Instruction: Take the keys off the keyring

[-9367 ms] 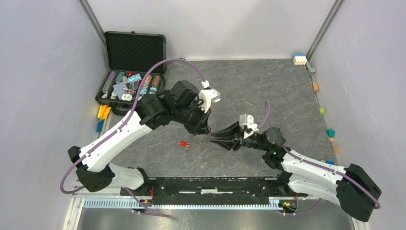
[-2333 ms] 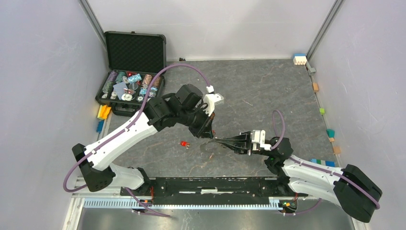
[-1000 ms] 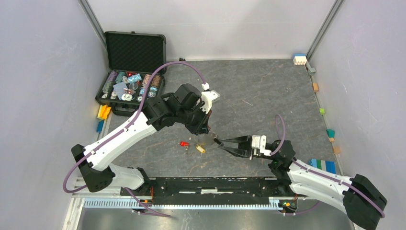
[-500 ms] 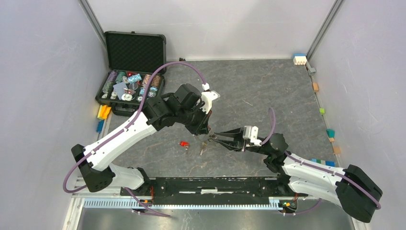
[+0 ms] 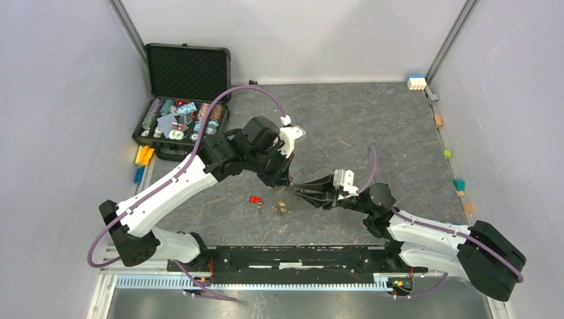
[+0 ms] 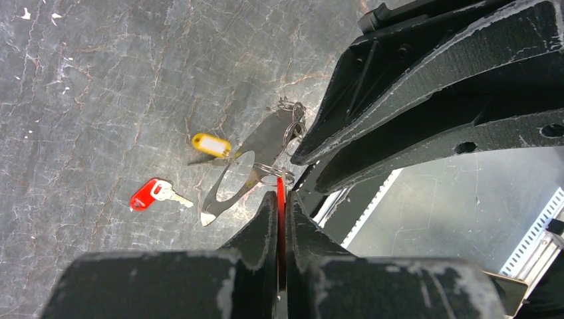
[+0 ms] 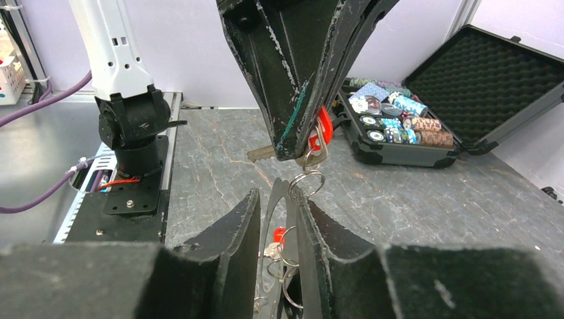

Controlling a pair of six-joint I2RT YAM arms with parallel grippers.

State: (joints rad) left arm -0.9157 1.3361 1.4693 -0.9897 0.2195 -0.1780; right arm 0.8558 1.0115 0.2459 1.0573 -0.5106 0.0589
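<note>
Back in tight against the left gripper [image 5: 288, 183] after pulling away a second ago: right gripper [image 5: 298, 191], fingers narrowly apart around the keyring [image 6: 265, 141], a flat grey strap with oval cut-out and silver rings, hanging edge-on between them. Firm pinch impossible to confirm. Left gripper clamped on a red-headed key [image 7: 323, 130] ringed to it. Yellow key still hanging from the keyring; below on the table [image 5: 372, 126], loose red key [image 6: 147, 195].
</note>
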